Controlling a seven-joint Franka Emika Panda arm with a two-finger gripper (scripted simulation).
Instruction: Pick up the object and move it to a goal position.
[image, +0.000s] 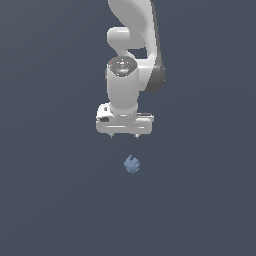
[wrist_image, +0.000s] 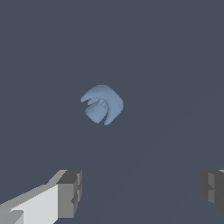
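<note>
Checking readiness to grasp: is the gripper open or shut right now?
Open. In the wrist view the white gripper has its grey fingers spread far apart, with nothing between them; the small muted-blue lumpy blob lies beyond, untouched.

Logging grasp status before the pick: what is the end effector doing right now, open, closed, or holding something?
End effector: open and empty, fingers spread wide; the blue object lies apart from it, not gripped.
</note>
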